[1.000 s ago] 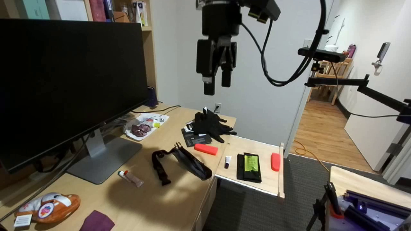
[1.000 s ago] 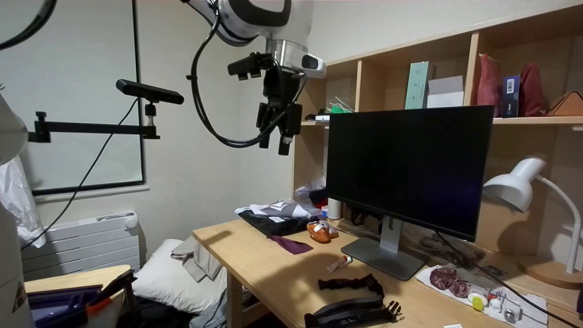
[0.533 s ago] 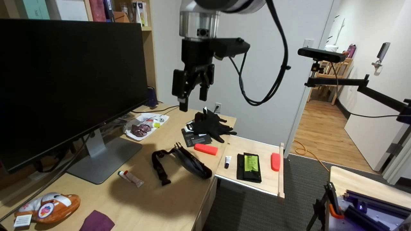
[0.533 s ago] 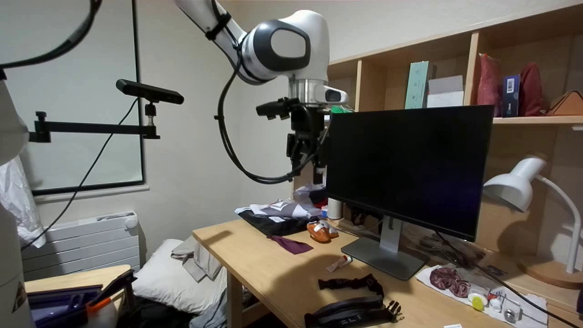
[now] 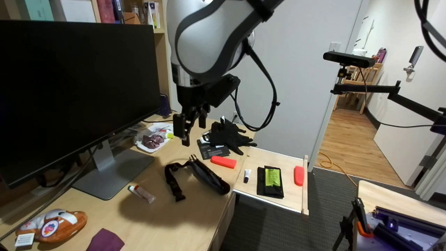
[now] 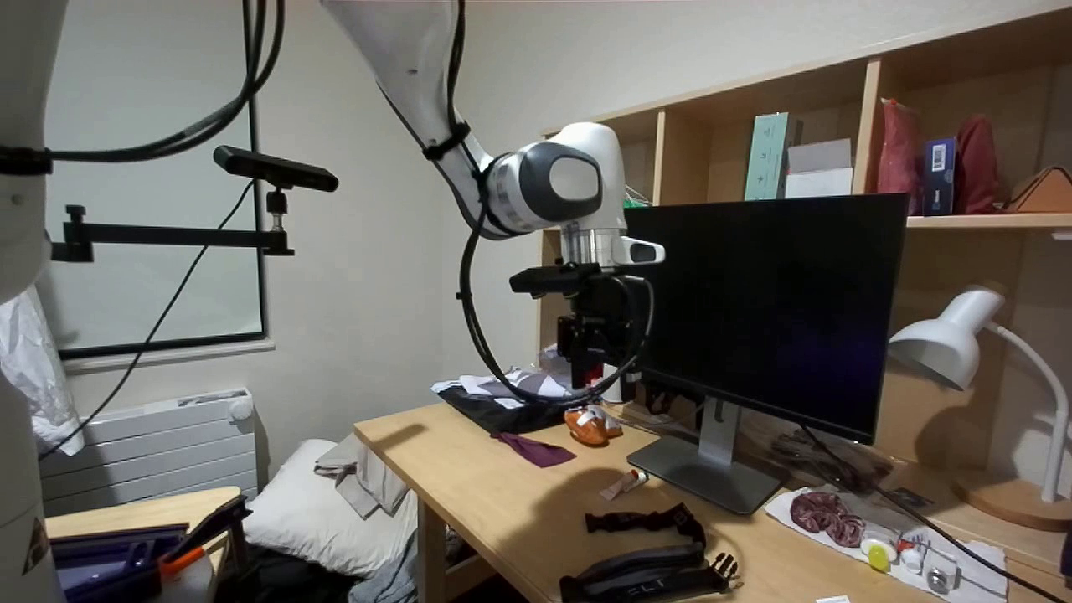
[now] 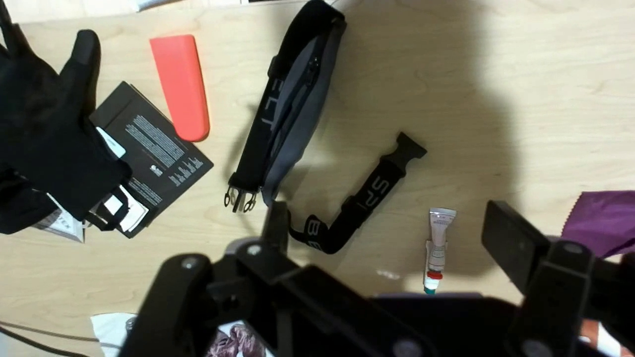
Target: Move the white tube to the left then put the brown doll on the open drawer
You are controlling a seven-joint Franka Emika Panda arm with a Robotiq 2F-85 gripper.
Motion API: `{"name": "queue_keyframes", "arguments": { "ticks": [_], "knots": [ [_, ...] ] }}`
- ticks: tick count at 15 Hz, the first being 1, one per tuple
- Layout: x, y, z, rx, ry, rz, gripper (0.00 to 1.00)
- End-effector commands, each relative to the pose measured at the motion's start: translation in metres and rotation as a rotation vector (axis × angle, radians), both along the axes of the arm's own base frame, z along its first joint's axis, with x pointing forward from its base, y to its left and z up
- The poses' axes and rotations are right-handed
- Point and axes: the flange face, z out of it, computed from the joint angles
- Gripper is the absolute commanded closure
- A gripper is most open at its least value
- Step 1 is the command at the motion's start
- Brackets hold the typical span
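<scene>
A small white tube [image 5: 247, 176] with a dark cap lies in the open drawer [image 5: 251, 162]. Two pale tubes [image 5: 141, 194] with red and teal caps lie side by side on the desk; they also show in the wrist view [image 7: 438, 243]. Which of these the task means, I cannot tell. My gripper [image 5: 194, 131] is open and empty above the desk. In the wrist view the pale tubes appear between its spread fingers [image 7: 516, 243], well below them. The brown doll [image 5: 62, 226] lies by the monitor, also in an exterior view [image 6: 589, 425]; the wrist view shows only a sliver.
The monitor [image 5: 76, 90] stands close beside the gripper. A black strap pouch [image 5: 209, 177], a red-orange piece [image 5: 223, 161], a black glove [image 5: 230, 136] and a purple cloth [image 5: 105, 240] lie on the desk. The drawer also holds a green packet [image 5: 273, 177] and a red piece [image 5: 299, 176].
The arm has come down towards the desk and moved closer to the monitor, with the gripper open throughout. The tubes, doll and drawer have not moved.
</scene>
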Motion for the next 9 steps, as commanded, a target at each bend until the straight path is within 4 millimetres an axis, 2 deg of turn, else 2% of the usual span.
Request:
{"name": "queue_keyframes", "arguments": {
  "ticks": [1, 6, 9],
  "knots": [
    [0.005, 0.002, -0.005, -0.006, 0.003, -0.001, 0.0],
    [0.013, 0.003, -0.01, -0.003, -0.001, -0.014, 0.0],
    [0.023, 0.008, -0.028, 0.041, -0.013, -0.054, 0.0]
  ]
}}
